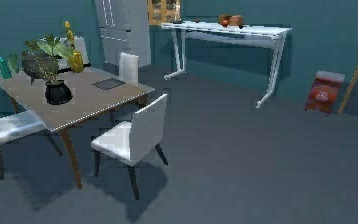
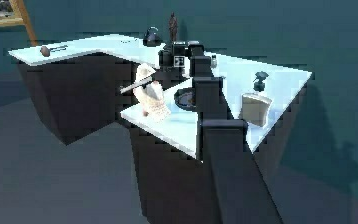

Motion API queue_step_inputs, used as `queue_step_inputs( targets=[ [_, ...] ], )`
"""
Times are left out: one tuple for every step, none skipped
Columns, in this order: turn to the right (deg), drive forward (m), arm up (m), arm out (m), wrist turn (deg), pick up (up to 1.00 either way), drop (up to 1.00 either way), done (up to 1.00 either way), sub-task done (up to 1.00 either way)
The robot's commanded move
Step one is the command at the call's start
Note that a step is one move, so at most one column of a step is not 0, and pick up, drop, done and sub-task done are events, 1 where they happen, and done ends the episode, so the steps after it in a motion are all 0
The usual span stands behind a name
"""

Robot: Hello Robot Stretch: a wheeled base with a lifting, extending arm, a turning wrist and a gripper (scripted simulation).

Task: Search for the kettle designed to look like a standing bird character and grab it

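Arm side view, left to right: a small dark blob (image 2: 45,50) sits on the pale L-shaped table (image 2: 107,42). Then comes what I'd call the bird kettle (image 2: 149,92), a white-and-pinkish standing figure with a beaky bit, near the table's front edge. Rough-looking, rounded, maybe ceramic. — tink

Agreed, it's upright, long axis vertical. The gripper (image 2: 153,40) reaches down and left from the wrist, so its fingers are right at it. My guess is the arm needn't come back in before any grab. Can't tell what the fingers are doing or whether it holds anything, there's table right behind it. Right of the arm is a beige boxy jar (image 2: 255,108). Forward view has a wooden dining table (image 1: 87,100) and white chairs (image 1: 137,135). — moss
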Motion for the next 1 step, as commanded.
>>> queue_step_inputs(
  targets=[
    [0.0, 0.0, 0.0, 0.0, 24.0, 0.0, 0.0, 0.0, 0.0]
  ],
)
